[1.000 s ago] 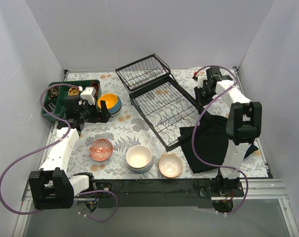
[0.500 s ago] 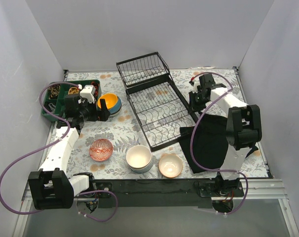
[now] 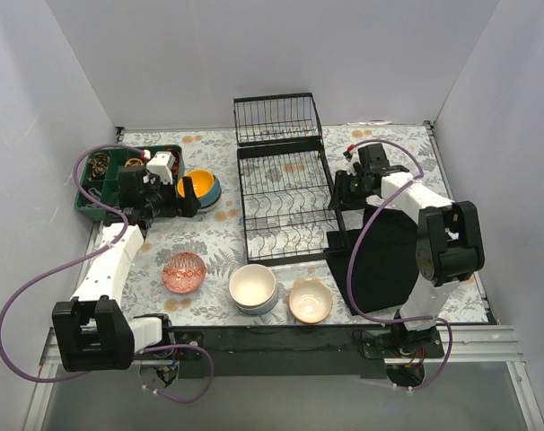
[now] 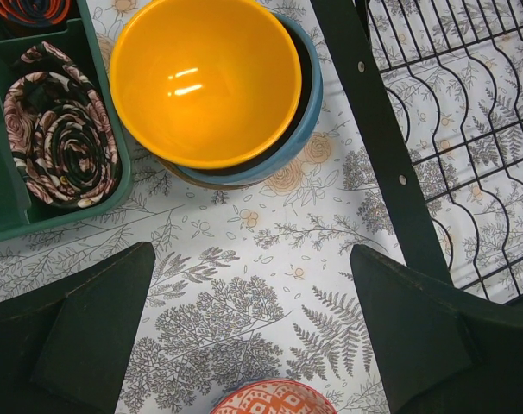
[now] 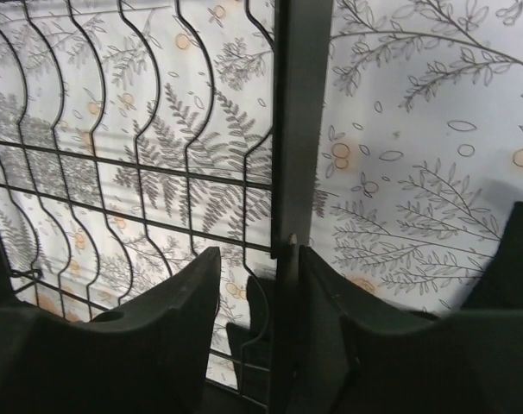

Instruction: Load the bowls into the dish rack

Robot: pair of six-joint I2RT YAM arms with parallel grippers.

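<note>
The black wire dish rack (image 3: 285,193) lies square in the middle of the table, its upright basket at the far end. My right gripper (image 3: 341,190) straddles the rack's right side rail (image 5: 296,103). Its jaws are partly open, with the right finger against the rail and a gap at the left one (image 5: 260,259). My left gripper (image 3: 189,196) is open and empty (image 4: 253,259), just in front of an orange-yellow bowl (image 4: 205,78) nested in a blue bowl (image 3: 198,187). A red-patterned bowl (image 3: 184,272), a white bowl on a pale one (image 3: 253,286) and a tan bowl (image 3: 310,301) sit near the front edge.
A green compartment tray (image 3: 106,184) with rolled items stands at the back left, beside the left gripper. A black cloth (image 3: 380,260) lies under the right arm at the rack's front right corner. Grey walls close in three sides.
The rack has swung from a diagonal to square with the table, its near end moving left along with my right gripper. The left arm has barely moved.
</note>
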